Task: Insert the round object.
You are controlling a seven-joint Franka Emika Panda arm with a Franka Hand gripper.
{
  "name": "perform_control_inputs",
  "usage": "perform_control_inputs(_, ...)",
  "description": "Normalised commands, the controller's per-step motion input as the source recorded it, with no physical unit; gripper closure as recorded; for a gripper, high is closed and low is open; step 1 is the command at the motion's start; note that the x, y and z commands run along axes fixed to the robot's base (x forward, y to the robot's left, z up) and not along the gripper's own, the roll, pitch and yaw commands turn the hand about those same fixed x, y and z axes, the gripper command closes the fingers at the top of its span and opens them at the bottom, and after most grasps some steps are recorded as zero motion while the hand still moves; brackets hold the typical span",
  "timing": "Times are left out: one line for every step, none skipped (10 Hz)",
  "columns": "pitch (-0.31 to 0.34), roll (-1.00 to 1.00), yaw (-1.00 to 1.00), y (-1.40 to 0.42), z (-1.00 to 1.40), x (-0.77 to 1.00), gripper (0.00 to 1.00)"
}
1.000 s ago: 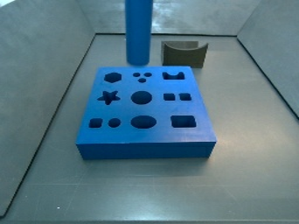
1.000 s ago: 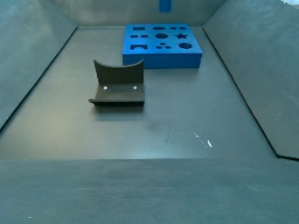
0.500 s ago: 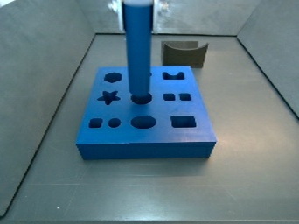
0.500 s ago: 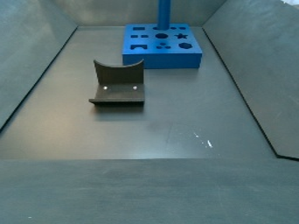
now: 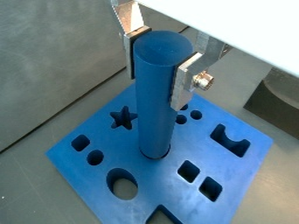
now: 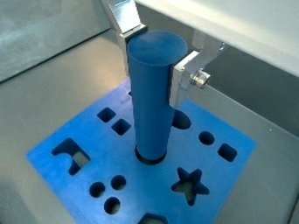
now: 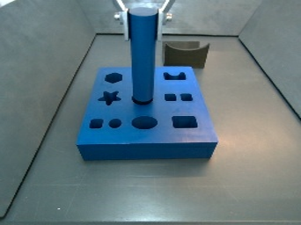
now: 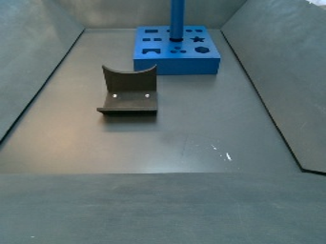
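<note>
End effector (image 5: 162,59) grips the upright blue cylinder (image 5: 158,96) near its top, its lower end in the blue block's (image 5: 105,144) round hole.

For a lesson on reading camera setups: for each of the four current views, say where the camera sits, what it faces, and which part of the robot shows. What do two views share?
Wrist view: on the arm, looking down the blue cylinder at the blue block; claw shows.
Wrist view: same, from another side; claw shows.
Side view: near the block, fixture behind; claw at the top.
Side view: far end, fixture nearest; no claw visible.
Both side views share cylinder, block and fixture.
</note>
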Motion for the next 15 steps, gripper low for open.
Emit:
perform_control_inputs(0.0,0.0,0.0,0.03,-0.27,0.0,1.0)
perform_control_inputs(-0.01,0.0,0.0,0.0,-0.41,0.0,1.0)
perform_control_inputs(-0.004,0.0,0.0,0.0,-0.46,0.05,1.0)
perform_control_inputs(0.0,0.0,0.0,0.0,-0.52,0.24,1.0)
perform_control_inputs(0.0,0.01,0.0,0.0,-0.55,0.31,1.0)
perform_control_inputs(0.0,0.02,0.0,0.0,-0.54,0.24,1.0)
perform_control_inputs(0.0,0.02,0.0,0.0,-0.37,0.0,1.0)
perform_control_inputs(-0.036,0.0,-0.05,0.0,-0.27,-0.05,1.0)
perform_control_inputs(-0.094,0.0,-0.12,-0.02,-0.35,-0.04,1.0)
perform_control_inputs(-0.123,0.0,-0.13,-0.02,-0.34,-0.07,1.0)
perform_control_inputs(-0.097,0.07,-0.12,-0.08,-0.28,-0.01,1.0)
perform_control_inputs(-0.171,0.09,-0.07,-0.11,-0.38,-0.1,1.0)
perform_control_inputs(-0.079,0.0,0.0,0.0,-0.34,0.0,1.0)
perform_control_inputs(-0.129,-0.01,0.0,0.0,-0.17,0.0,1.0)
perform_control_inputs(0.03,-0.02,0.0,0.02,0.0,0.03,1.0)
